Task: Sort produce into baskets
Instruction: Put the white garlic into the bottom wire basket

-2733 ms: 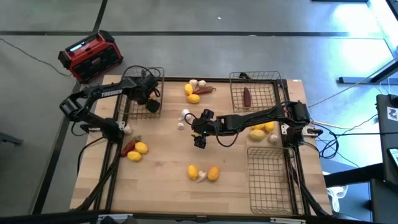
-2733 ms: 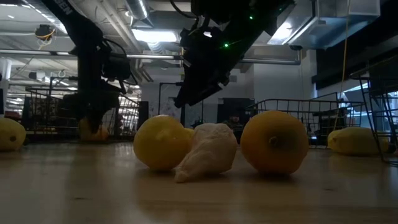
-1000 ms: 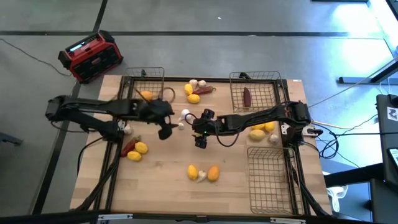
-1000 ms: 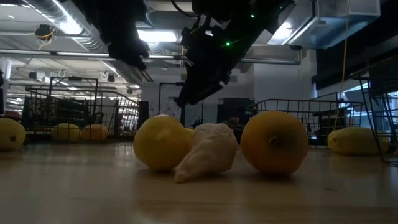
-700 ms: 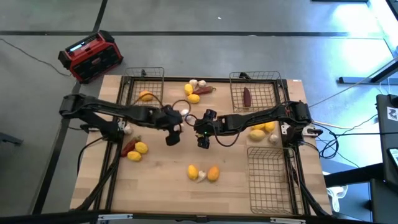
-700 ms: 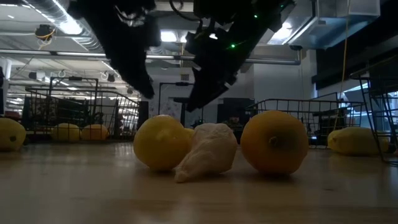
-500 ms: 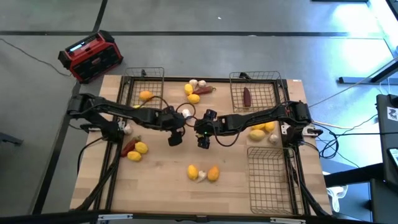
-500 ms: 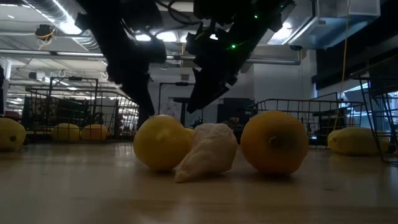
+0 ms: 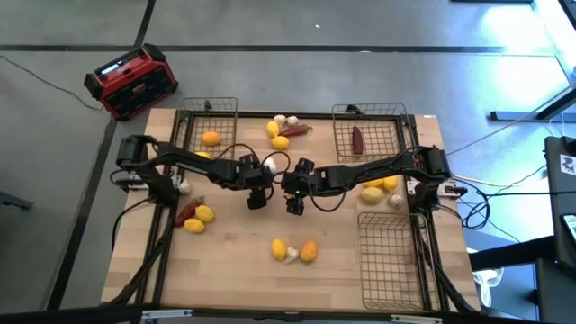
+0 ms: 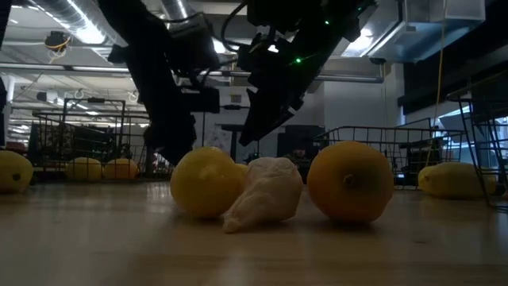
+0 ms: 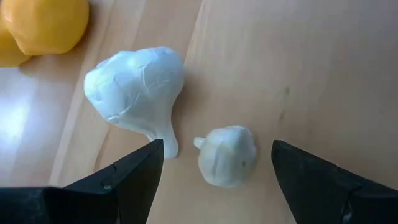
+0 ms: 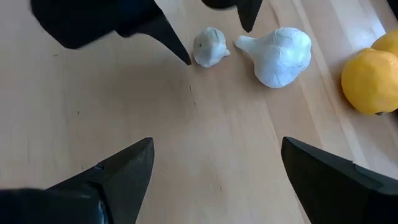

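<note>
**Hovering over garlic, mid-table**

Straddling a small garlic bulb (image 11: 227,155), the left gripper (image 11: 214,163) hangs w/ fingers spread wide, one to each side of the bulb, neither touching it. A bigger bulb (image 11: 138,93) lies just beside, stem pointing toward the small one; a yellow fruit (image 11: 46,23) sits past it. In the high view the left gripper (image 9: 256,193) is at table centre, arm reaching in from the left edge.

The right gripper (image 9: 293,203) hangs close by, also wide open and holding nothing. Its wrist cam looks across bare wood at the same two bulbs, small (image 12: 208,46) and big (image 12: 280,55), w/ the other arm's fingertips on either side of the small one.

Farther out: the back-left basket (image 9: 191,121) holds one orange fruit (image 9: 211,138) and one yellow; the back-right basket (image 9: 396,115) holds a dark red piece (image 9: 358,140); the front-right basket (image 9: 391,261) stands near the table's front edge. Loose produce lies in clusters: fruits and garlic at back centre (image 9: 281,130), a trio near the front (image 9: 293,250), two yellow fruits and a red piece at left (image 9: 196,214), more under the right arm (image 9: 378,189). A red-and-black box (image 9: 131,81) sits on the floor beyond the table's back-left corner.
</note>
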Available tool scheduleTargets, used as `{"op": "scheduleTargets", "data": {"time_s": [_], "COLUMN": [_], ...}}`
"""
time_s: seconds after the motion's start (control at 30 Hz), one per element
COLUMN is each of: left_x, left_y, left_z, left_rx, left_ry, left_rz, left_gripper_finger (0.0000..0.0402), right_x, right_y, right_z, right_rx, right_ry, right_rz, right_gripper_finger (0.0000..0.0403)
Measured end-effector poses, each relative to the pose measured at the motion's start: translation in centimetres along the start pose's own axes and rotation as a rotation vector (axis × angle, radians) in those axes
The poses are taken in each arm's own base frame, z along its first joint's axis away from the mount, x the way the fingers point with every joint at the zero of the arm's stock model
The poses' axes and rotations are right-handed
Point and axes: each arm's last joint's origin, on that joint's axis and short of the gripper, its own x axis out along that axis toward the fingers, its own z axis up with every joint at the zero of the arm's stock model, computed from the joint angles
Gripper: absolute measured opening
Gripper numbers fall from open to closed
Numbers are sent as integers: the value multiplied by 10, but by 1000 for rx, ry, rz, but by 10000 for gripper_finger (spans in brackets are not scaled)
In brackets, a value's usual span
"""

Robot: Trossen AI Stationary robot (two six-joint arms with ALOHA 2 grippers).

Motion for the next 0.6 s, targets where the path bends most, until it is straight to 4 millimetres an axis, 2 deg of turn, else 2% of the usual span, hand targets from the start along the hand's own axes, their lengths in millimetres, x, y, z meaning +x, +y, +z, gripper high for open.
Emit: {"op": "scheduleTargets", "data": {"time_s": [0.27,0.6], "left_x": [8,15], "left_y": [2,5], "left_z": [-1,-3], "left_rx": [-4,-22], "left_ry": [22,64], "left_rz": [-28,-122], "left_gripper_finger": [288,211], "right_x": [0,-1], "right_y": [0,1], "right_z": [0,3], "right_rx": [2,8], "right_ry": [2,-25], "right_rz": [-1,40], "right_gripper_finger": [347,347]}}
